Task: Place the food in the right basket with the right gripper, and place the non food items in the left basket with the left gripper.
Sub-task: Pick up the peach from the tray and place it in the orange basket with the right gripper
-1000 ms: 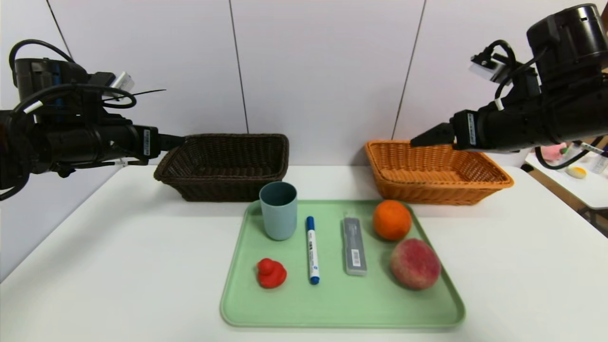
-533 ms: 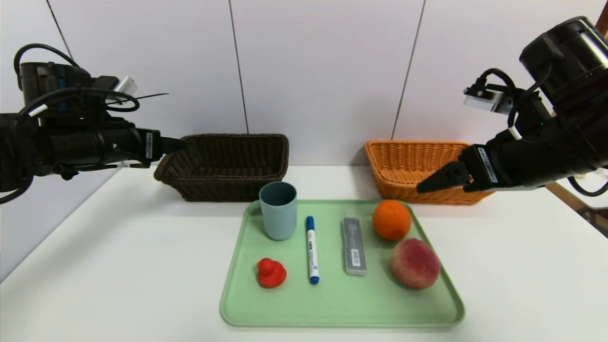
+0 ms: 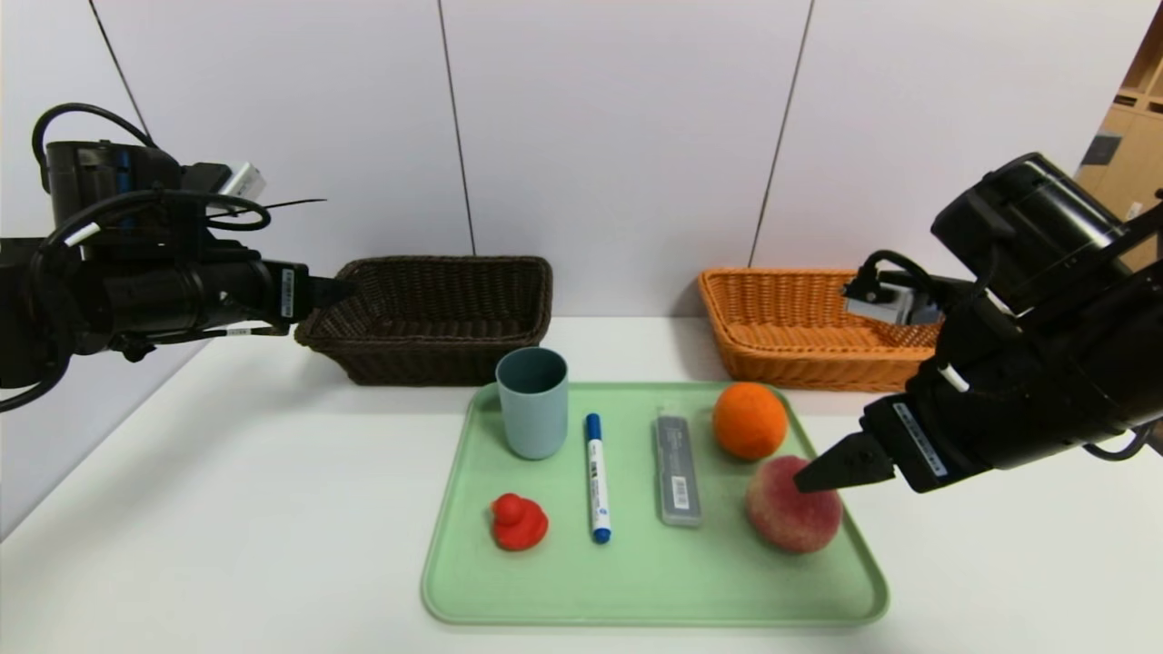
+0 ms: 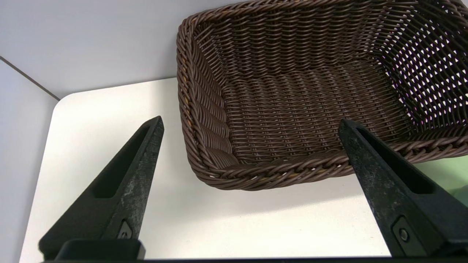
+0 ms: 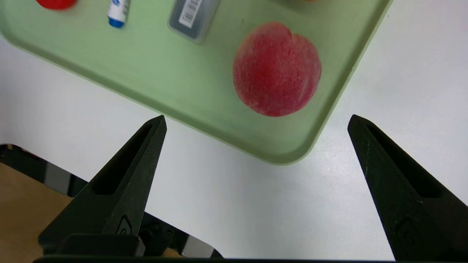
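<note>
A green tray holds a peach, an orange, a grey case, a blue marker, a teal cup and a red duck. My right gripper is open and empty, above the tray's right edge beside the peach, which also shows in the right wrist view beyond the fingertips. My left gripper is open and empty, raised beside the brown basket, whose rim lies between its fingers in the left wrist view. The orange basket stands at the back right.
The tray's corner and the white table lie under my right gripper. The marker's end and the grey case show farther off. A side table stands at the far right.
My right arm has swung down and forward from over the orange basket to the peach on the tray. My left arm has barely moved.
</note>
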Robot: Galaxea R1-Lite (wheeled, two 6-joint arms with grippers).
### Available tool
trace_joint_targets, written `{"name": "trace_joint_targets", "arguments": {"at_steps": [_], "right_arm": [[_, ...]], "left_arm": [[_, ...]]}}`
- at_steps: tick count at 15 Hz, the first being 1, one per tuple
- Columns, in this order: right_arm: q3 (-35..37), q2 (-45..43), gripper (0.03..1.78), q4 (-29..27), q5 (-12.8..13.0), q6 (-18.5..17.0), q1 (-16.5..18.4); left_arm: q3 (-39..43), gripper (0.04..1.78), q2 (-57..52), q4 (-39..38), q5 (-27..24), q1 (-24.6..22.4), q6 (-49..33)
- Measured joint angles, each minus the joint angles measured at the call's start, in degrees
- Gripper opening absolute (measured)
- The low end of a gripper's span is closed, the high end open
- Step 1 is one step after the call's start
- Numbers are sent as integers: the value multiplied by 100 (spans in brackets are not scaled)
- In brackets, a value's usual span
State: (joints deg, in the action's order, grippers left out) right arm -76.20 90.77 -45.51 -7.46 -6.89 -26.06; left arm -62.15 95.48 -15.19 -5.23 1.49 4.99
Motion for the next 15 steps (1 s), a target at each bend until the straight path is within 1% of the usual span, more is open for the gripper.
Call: {"name": "trace_joint_targets", "arguments": {"at_steps": [2,4,6,9,11,15], "right_arm": [[358,13,171,268,212,254,-65],[735,63,171,847,256,350,-117],[907,178,171,1193,278,358,-150],[964,390,171,1368,304,361,-205],[980,485,171,1379,317,362,-216],[1022,655,171,1385,358,369,-232]], "left_arm": [[127,169,0,-140,-2,0,0],[234,169,0,-234,0,0,-2],[283,169,17,-316,0,0,0],[324,169,55,-339,-2,0,5],[341,169,78,-368,2,0,0],[418,169,118,-658,2,0,-2]]}}
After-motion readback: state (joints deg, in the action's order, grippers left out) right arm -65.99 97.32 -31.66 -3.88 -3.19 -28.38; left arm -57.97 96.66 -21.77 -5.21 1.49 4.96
